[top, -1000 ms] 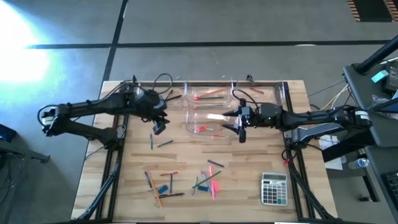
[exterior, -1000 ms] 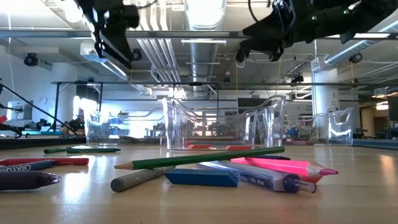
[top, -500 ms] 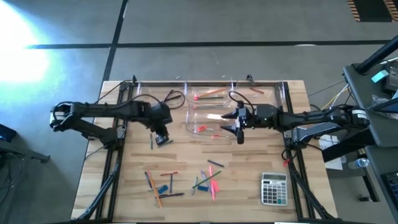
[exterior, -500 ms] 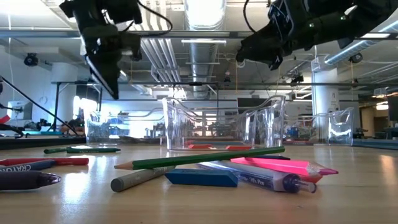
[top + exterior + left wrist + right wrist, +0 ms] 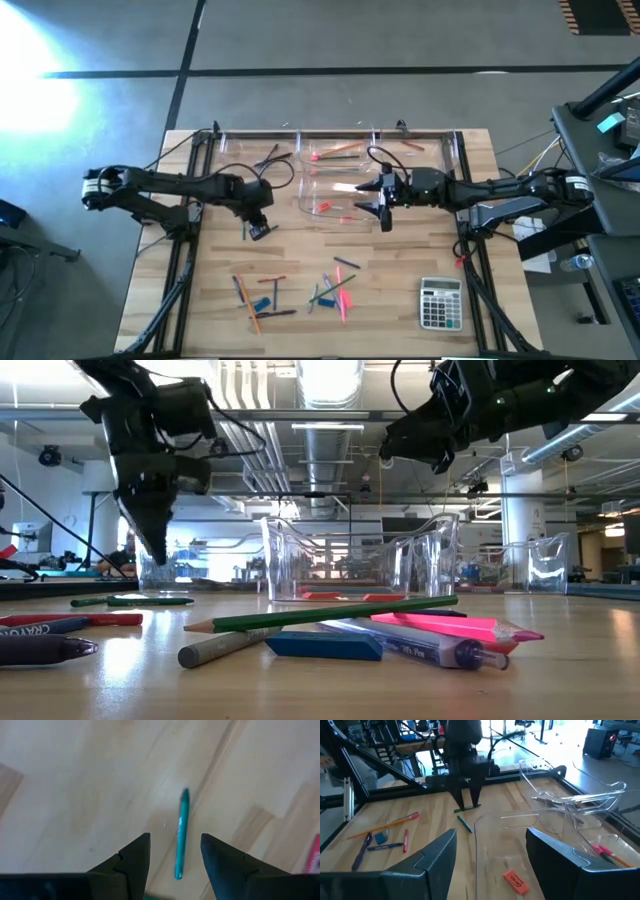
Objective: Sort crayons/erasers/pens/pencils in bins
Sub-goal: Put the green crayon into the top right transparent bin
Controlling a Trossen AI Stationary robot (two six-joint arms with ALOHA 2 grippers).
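The left gripper (image 5: 259, 229) hangs low over the bare wood of the table (image 5: 210, 290), on the side of the front clear bin (image 5: 335, 196) away from the right arm, its two dark fingers (image 5: 135, 857) parted moderately with nothing between them. A slim teal-green stick (image 5: 181, 834) lies flat on the wood in the gap ahead of those fingers, and in the high view two short green sticks (image 5: 243, 228) rest just beside this gripper. The right gripper (image 5: 384, 203) hovers above the same bin's right end with its claw spread wide and empty; a red eraser (image 5: 515, 880) lies on the bin floor beneath it. Behind that bin, against the table's far edge, another clear bin (image 5: 340, 150) holds orange and red sticks. Well in front of the front bin, towards the near edge, lies a scatter of loose items: a green pencil (image 5: 330, 614) propped across a blue eraser (image 5: 322, 646), a pink stick (image 5: 460, 627) and a purple-tipped pen (image 5: 430, 650). Farther to the left of that bin's front lie a red crayon (image 5: 85, 620) and a dark crayon (image 5: 45, 650). A grey calculator (image 5: 440, 303) sits at the near right corner, well apart from the bin.
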